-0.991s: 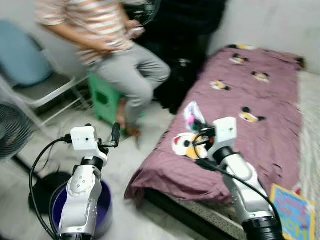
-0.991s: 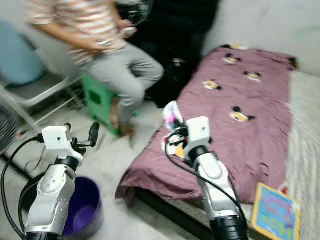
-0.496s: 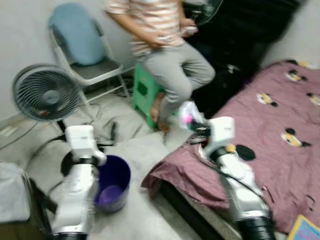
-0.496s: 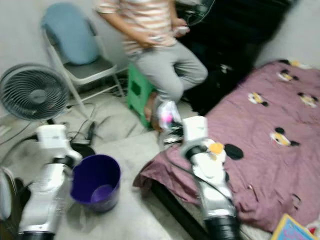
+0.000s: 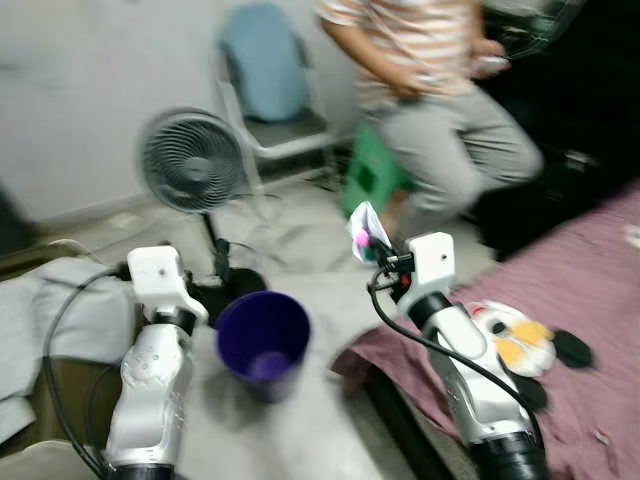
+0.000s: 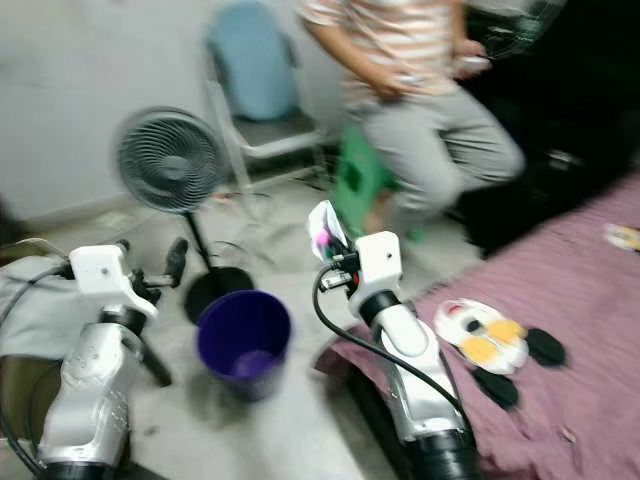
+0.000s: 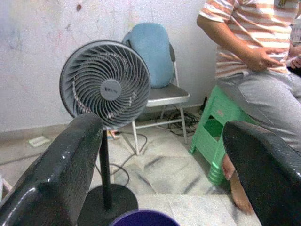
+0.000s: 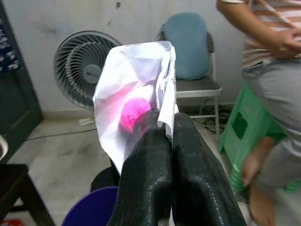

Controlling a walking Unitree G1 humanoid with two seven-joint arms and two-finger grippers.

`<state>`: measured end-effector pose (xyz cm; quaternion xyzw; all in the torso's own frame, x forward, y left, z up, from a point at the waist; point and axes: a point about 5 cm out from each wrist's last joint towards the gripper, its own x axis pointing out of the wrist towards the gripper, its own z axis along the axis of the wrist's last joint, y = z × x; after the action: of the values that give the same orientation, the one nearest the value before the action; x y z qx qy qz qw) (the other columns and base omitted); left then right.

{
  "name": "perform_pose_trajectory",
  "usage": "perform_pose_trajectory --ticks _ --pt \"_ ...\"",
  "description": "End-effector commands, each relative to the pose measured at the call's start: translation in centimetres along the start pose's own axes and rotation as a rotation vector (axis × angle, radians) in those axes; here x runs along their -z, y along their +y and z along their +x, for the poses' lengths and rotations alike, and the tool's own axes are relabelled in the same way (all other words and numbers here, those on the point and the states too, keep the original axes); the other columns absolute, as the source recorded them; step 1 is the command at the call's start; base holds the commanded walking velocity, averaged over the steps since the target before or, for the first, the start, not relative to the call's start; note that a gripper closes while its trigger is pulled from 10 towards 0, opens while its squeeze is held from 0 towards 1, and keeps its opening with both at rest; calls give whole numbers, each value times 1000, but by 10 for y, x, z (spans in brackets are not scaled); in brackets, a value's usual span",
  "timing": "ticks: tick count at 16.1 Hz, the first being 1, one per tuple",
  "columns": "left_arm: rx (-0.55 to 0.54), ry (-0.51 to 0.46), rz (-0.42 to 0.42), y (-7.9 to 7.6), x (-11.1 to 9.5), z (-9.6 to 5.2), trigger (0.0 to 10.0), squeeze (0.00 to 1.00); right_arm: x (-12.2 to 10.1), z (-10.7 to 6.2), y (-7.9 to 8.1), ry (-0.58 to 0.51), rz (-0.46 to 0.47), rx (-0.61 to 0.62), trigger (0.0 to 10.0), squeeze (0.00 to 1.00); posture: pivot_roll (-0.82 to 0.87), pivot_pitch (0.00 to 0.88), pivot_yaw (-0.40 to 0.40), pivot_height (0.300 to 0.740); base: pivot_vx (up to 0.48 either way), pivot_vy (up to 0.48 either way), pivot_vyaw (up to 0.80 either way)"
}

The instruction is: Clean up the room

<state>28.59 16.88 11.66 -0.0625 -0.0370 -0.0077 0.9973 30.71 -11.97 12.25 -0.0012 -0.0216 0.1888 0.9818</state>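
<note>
Between the fingers of the right tool (image 5: pixel 378 252), held aloft: one crumpled white wrapper (image 8: pixel 136 89) with a pink spot showing through it. The two black fingers (image 8: pixel 146 183) are pressed together on its lower edge, so the paper stands up and fans out past the fingertips. The grip looks chosen for carrying, judged from the task: a piece of litter on its way to a bin.

Below and to the robot's left of the wrapper: one purple bucket (image 5: pixel 263 338), upright on the floor, mouth open. The wrapper is near it but not yet over the mouth; a swing leftward and down would be needed before release.

Left tool (image 6: pixel 172 264): fingers (image 7: pixel 56 174) spread wide, holding nothing, raised beside the bucket.

Beyond the bucket: one standing fan (image 5: pixel 192 162) on a round black base; one folding chair (image 5: pixel 272 85) with a blue cushion against the wall.

To the right: a person (image 5: pixel 440 90) in a striped shirt seated on a green stool (image 5: pixel 372 180).

Under the right arm: bed with purple cover (image 5: pixel 600 280), cartoon print. Head views are blurred.
</note>
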Motion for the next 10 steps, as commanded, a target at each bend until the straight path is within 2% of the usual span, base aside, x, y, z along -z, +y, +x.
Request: perform_pose_trajectory --ticks 1,4,8,10 --pt "0 -6 8 3 -2 -1 10000 0 0 2 0 -4 3 -4 10000 0 -70 0 -12 740 0 0 800" --pt "-14 2 22 10 -3 -9 10000 0 -2 3 6 -17 14 -20 10000 0 -59 0 -4 740 0 0 783" --pt "-8 10 26 9 -4 -12 10000 0 0 2 5 -7 34 -18 10000 0 -45 0 5 740 0 0 719" --pt "63 32 31 6 -3 -22 10000 0 4 -2 0 -1 61 47 10000 0 -47 0 14 740 0 0 0"
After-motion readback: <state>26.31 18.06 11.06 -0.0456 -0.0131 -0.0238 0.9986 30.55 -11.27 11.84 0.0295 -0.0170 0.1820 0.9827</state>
